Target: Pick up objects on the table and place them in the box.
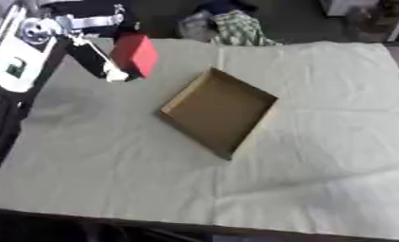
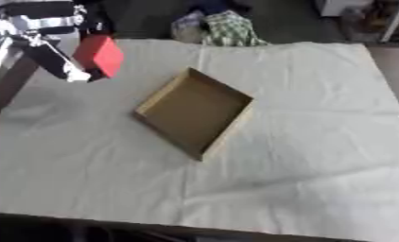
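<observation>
A red block (image 1: 136,53) hangs above the table's far left part, held in my left hand (image 1: 99,61), whose black fingers with pale tips curl round its left side. The open brown cardboard box (image 1: 219,110) lies askew at the table's middle, down and to the right of the block, and its inside shows nothing in it. A bit of my right hand shows at the right edge of the right eye's view.
A pale cloth (image 1: 318,142) covers the whole table. A white device (image 1: 17,59) lies off the table's far right corner. A bundle of checked cloth (image 1: 236,26) sits beyond the far edge.
</observation>
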`<state>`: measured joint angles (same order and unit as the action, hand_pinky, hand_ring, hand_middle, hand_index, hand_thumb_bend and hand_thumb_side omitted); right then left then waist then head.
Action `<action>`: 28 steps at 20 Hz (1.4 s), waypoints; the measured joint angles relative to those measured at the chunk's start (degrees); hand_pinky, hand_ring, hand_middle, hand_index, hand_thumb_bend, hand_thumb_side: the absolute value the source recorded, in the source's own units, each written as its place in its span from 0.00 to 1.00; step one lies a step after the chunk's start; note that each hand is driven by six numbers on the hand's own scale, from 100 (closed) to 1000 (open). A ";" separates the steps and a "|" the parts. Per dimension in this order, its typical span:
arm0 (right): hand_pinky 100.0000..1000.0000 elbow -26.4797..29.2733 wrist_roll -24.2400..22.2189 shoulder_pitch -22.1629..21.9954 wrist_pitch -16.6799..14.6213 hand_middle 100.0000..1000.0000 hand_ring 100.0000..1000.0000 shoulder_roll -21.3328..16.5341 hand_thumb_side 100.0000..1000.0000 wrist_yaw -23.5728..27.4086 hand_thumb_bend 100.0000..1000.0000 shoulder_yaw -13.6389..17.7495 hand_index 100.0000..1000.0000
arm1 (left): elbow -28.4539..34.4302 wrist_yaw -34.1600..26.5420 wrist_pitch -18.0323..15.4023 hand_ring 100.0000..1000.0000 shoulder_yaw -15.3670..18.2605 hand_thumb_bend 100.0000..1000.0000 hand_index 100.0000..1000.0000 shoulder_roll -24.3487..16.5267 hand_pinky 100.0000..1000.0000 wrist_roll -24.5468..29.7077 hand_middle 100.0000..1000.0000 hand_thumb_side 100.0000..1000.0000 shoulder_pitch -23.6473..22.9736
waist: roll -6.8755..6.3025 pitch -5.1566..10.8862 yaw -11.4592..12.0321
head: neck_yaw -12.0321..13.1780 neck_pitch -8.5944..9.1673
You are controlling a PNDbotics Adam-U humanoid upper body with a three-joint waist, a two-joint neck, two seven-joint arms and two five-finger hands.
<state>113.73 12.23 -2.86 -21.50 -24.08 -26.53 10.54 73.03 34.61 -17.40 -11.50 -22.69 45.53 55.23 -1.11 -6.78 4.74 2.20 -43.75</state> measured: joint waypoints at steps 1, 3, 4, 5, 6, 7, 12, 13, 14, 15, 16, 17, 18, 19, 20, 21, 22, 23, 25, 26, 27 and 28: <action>0.85 0.00 -0.11 0.26 -0.11 0.81 0.75 0.00 0.80 0.09 0.00 -0.02 0.76 | -0.94 0.58 -0.16 0.58 -0.07 0.04 0.67 1.11 0.51 -0.25 0.51 0.08 0.75 | 0.11 -0.21 -0.25 | 0.11 0.00; 0.85 0.00 -0.27 0.83 -0.24 0.81 0.75 0.00 0.80 0.43 0.00 -0.05 0.76 | -2.84 1.98 -0.42 0.57 -0.28 0.04 0.66 3.21 0.50 -0.99 0.50 0.09 2.19 | 0.15 -0.63 -0.74 | 0.28 0.04; 0.85 0.00 -0.36 1.04 -0.29 0.81 0.75 0.00 0.80 0.52 0.00 -0.06 0.76 | -3.80 2.79 -0.55 0.56 -0.35 0.04 0.66 4.27 0.50 -1.46 0.50 0.09 2.78 | 0.15 -0.86 -0.99 | 0.38 0.07; 0.85 0.00 -0.48 1.27 -0.33 0.81 0.75 0.00 0.80 0.60 0.00 -0.12 0.76 | -4.70 3.61 -0.64 0.55 -0.35 0.04 0.65 5.27 0.50 -2.02 0.49 0.07 3.34 | 0.15 -1.07 -1.22 | 0.50 0.11; 0.85 0.00 -0.56 1.49 -0.34 0.81 0.75 0.00 0.80 0.73 0.00 -0.21 0.76 | -5.58 4.41 -0.65 0.55 -0.35 0.04 0.65 6.22 0.50 -2.68 0.49 0.07 3.83 | 0.17 -1.27 -1.38 | 0.64 0.20; 0.85 0.00 -0.65 1.74 -0.39 0.81 0.75 0.00 0.80 0.88 0.00 -0.32 0.76 | -6.44 5.30 -0.58 0.55 -0.34 0.03 0.65 7.07 0.49 -3.42 0.49 0.09 4.23 | 0.19 -1.43 -1.58 | 0.75 0.40; 0.85 0.00 -1.02 2.57 -0.53 0.81 0.75 0.00 0.80 1.30 0.00 -0.38 0.76 | -10.73 9.77 0.01 0.54 -0.32 0.03 0.65 10.46 0.47 -7.66 0.49 0.12 4.97 | 0.35 -2.25 -2.43 | 1.17 1.09; 0.85 0.00 -1.11 2.79 -0.60 0.81 0.75 0.00 0.80 1.41 0.00 -0.38 0.76 | -11.48 10.66 0.05 0.53 -0.28 0.02 0.65 11.01 0.46 -8.52 0.48 0.12 4.98 | 0.37 -2.37 -2.58 | 1.19 1.16; 0.85 0.00 -1.18 2.95 -0.63 0.81 0.75 0.00 0.80 1.47 0.00 -0.39 0.76 | -12.24 11.46 0.01 0.53 -0.21 0.02 0.65 11.60 0.46 -9.33 0.48 0.13 5.00 | 0.38 -2.46 -2.70 | 1.22 1.32; 0.85 0.00 -1.26 3.04 -0.62 0.81 0.75 0.00 0.80 1.52 0.00 -0.42 0.76 | -13.00 12.33 -0.09 0.52 -0.05 0.02 0.64 12.19 0.46 -10.11 0.48 0.12 5.00 | 0.40 -2.55 -2.82 | 1.24 1.56; 0.85 0.00 -1.36 3.23 -0.63 0.81 0.75 0.01 0.80 1.63 0.00 -0.48 0.76 | -13.67 13.19 -0.24 0.51 0.08 0.03 0.64 12.73 0.45 -10.87 0.48 0.12 5.00 | 0.45 -2.66 -2.95 | 1.27 1.66; 0.85 0.00 -1.47 3.42 -0.63 0.81 0.75 0.02 0.80 1.76 0.00 -0.58 0.76 | -14.21 14.05 -0.43 0.50 0.21 0.03 0.64 13.26 0.45 -11.62 0.48 0.12 5.00 | 0.49 -2.80 -3.05 | 1.32 1.82; 0.85 0.00 -1.59 3.48 -0.65 0.81 0.75 0.03 0.80 1.90 0.00 -0.69 0.76 | -14.67 14.77 -0.67 0.50 0.37 0.02 0.64 13.73 0.44 -12.39 0.47 0.12 5.00 | 0.51 -2.90 -3.13 | 1.40 2.02; 0.85 0.00 -1.66 3.60 -0.66 0.81 0.75 0.07 0.80 1.98 0.00 -0.71 0.76 | -15.01 15.42 -0.94 0.49 0.45 0.03 0.63 14.14 0.44 -13.22 0.47 0.11 5.00 | 0.51 -2.95 -3.25 | 1.45 2.14; 0.85 0.00 -1.73 3.77 -0.64 0.81 0.75 0.08 0.81 2.04 0.00 -0.72 0.76 | -15.27 16.09 -1.27 0.49 0.55 0.04 0.63 14.59 0.44 -14.12 0.47 0.12 4.99 | 0.51 -3.03 -3.35 | 1.50 2.19; 0.85 0.00 -1.85 3.93 -0.65 0.81 0.75 0.09 0.81 2.14 0.00 -0.73 0.76 | -15.51 16.75 -1.60 0.49 0.57 0.04 0.63 14.94 0.44 -14.97 0.47 0.12 4.94 | 0.51 -3.11 -3.41 | 1.57 2.34; 0.85 0.00 -1.99 3.95 -0.65 0.81 0.75 0.11 0.81 2.26 0.00 -0.75 0.76 | -15.77 17.46 -1.89 0.50 0.57 0.05 0.63 15.24 0.44 -15.79 0.47 0.13 4.81 | 0.52 -3.17 -3.48 | 1.65 2.41; 0.85 0.00 -2.14 3.99 -0.66 0.81 0.75 0.13 0.81 2.35 0.00 -0.78 0.76 | -16.09 18.12 -2.14 0.50 0.55 0.05 0.63 15.45 0.44 -16.51 0.47 0.13 4.69 | 0.52 -3.18 -3.58 | 1.66 2.56; 0.84 0.00 -2.32 4.25 -0.64 0.81 0.75 0.16 0.81 2.52 0.00 -0.97 0.76 | -16.85 19.54 -2.52 0.50 0.51 0.07 0.64 15.94 0.45 -17.65 0.47 0.14 4.51 | 0.52 -3.26 -3.63 | 1.68 2.59; 0.84 0.00 -2.43 4.39 -0.65 0.81 0.75 0.17 0.80 2.62 0.00 -1.04 0.76 | -17.30 20.32 -2.68 0.50 0.48 0.08 0.64 16.17 0.45 -18.08 0.47 0.16 4.29 | 0.52 -3.32 -3.64 | 1.68 2.60; 0.84 0.00 -2.54 4.42 -0.64 0.81 0.75 0.20 0.80 2.76 0.00 -1.05 0.76 | -17.80 21.08 -2.83 0.50 0.41 0.09 0.64 16.38 0.45 -18.50 0.48 0.17 4.12 | 0.53 -3.39 -3.66 | 1.68 2.62; 0.84 0.00 -2.64 4.43 -0.66 0.81 0.75 0.27 0.80 2.89 0.00 -1.05 0.76 | -18.28 21.73 -3.01 0.51 0.38 0.10 0.64 16.60 0.45 -18.84 0.48 0.19 4.01 | 0.53 -3.42 -3.68 | 1.68 2.63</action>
<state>113.73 9.59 1.57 -22.17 -23.81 -23.64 9.49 54.75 56.33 -20.41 -11.12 -6.09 26.69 59.24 -0.58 -10.20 1.06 3.88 -41.11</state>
